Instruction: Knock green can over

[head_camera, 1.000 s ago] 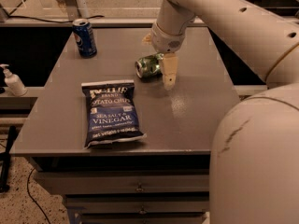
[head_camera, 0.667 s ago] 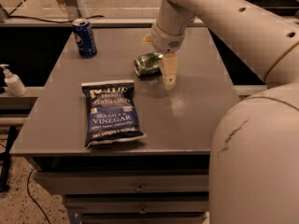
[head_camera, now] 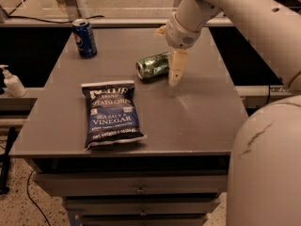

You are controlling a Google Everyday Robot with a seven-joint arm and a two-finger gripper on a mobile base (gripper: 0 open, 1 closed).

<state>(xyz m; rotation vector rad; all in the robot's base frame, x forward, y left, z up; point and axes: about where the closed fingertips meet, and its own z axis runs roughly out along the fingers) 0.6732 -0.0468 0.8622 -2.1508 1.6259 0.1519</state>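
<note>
The green can [head_camera: 153, 66] lies on its side on the grey table [head_camera: 197, 112], right of the middle towards the back, its silver top facing left. My gripper [head_camera: 168, 51] hangs over the can's right end. One cream finger [head_camera: 177, 68] points down and touches or nearly touches the can's base end. The other fingertip [head_camera: 160, 31] shows behind and higher. The fingers stand apart and hold nothing.
A dark blue Pepsi can [head_camera: 84, 37] stands upright at the back left corner. A blue salt and vinegar chip bag [head_camera: 113, 114] lies flat at the front left. A white pump bottle [head_camera: 12, 82] stands off the table's left side. Drawers [head_camera: 141, 189] are below the front edge.
The green can still lies on its side, in the same place. The gripper has shifted slightly right and stays over the can's right end.
</note>
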